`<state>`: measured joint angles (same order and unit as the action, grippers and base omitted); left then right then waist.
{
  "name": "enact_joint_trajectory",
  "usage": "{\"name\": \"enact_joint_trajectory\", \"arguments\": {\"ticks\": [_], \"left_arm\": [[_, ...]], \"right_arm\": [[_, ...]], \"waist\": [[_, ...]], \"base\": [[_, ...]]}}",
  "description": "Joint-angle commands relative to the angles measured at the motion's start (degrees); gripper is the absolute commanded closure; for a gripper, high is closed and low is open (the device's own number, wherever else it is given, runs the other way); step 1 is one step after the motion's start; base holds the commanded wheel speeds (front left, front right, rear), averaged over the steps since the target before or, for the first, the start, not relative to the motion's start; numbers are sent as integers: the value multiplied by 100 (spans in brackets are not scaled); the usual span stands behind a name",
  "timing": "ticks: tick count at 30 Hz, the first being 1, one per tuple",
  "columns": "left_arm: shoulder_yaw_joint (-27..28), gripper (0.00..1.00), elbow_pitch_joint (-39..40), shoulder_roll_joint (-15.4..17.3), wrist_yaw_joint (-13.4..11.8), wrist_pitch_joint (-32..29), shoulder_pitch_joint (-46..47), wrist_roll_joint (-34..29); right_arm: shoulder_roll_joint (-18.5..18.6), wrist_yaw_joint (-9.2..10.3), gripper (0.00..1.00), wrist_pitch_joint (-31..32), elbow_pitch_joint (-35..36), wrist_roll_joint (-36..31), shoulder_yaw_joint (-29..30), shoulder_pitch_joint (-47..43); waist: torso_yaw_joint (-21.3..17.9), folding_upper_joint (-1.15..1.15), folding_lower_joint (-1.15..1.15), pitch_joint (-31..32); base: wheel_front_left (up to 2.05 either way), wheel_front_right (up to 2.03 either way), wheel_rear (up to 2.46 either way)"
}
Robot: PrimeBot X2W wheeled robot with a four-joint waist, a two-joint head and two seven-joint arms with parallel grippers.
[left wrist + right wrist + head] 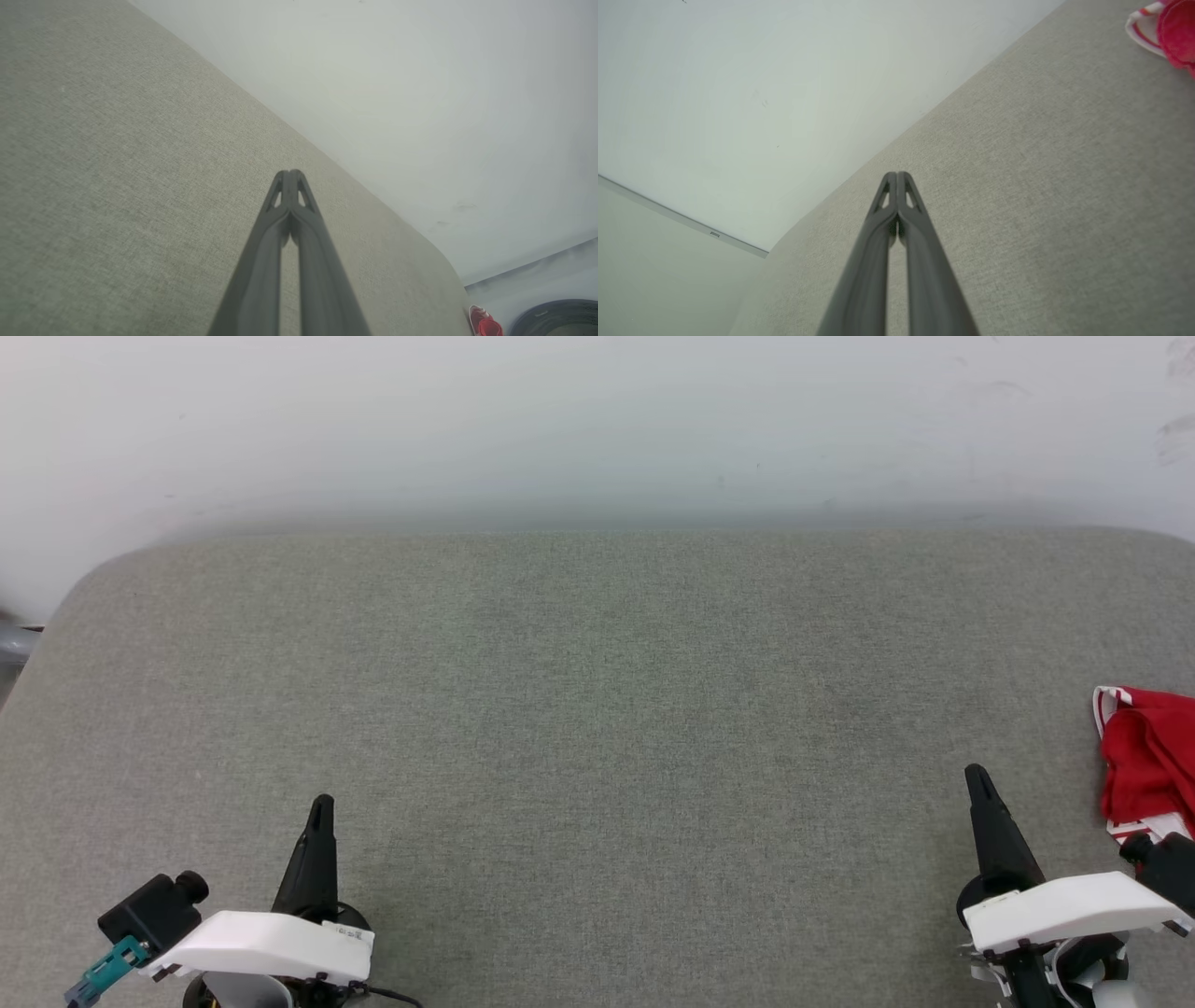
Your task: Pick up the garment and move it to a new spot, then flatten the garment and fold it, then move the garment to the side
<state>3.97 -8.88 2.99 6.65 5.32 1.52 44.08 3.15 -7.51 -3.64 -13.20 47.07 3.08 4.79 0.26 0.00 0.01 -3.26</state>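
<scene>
Garment first: the crumpled red fabric shirt with white, red-striped trim (1146,756) sits bunched up at the far right of the grey woven-cloth tabletop with rounded corners (597,709). It's just right of your right gripper (977,777) and a bit further out, and the head view's edge cuts it off.

That cut-off is my biggest worry. You can't see how much cloth lies past the frame or how close it is to the table's edge, so I'd guess a sloppy reach could shove it off the side instead of catching it. Second worry: it's a lump, so pinching just the trim or one loose layer would likely lift a tangled clump that's a pain to flatten later.

Looks-wise, it's all soft folds. A white striped edge curls round the top left of the pile and another pokes out at the bottom. No print showing, and I can't tell which part is sleeve or hem. The right wrist view catches it at the top right corner (1174,28), and the left wrist view as a tiny red scrap far off (486,323).

Both sets of dark fingers are pressed together with nothing in them, the left gripper (320,807) well apart from the shirt. Plain white wall (597,420) behind.
</scene>
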Motion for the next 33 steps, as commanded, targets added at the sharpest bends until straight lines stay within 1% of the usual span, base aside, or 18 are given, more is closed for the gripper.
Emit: {"name": "enact_joint_trajectory", "arguments": {"ticks": [1,9,33], "left_arm": [[25,100,38,4,38,-52,163,228],[59,100,-36,2,44,-200,207,831],[137,100,-217,-4,63,-576,318,2324]], "right_arm": [[-13,0,100,43,48,219,29,135],[-16,1,100,172,32,785,73,145],[-24,2,100,495,-10,2185,179,169]], "waist": [[0,0,-1,7],[-3,0,-1,35],[-10,0,-1,117]], "base": [[0,0,0],[0,0,0],[0,0,0]]}}
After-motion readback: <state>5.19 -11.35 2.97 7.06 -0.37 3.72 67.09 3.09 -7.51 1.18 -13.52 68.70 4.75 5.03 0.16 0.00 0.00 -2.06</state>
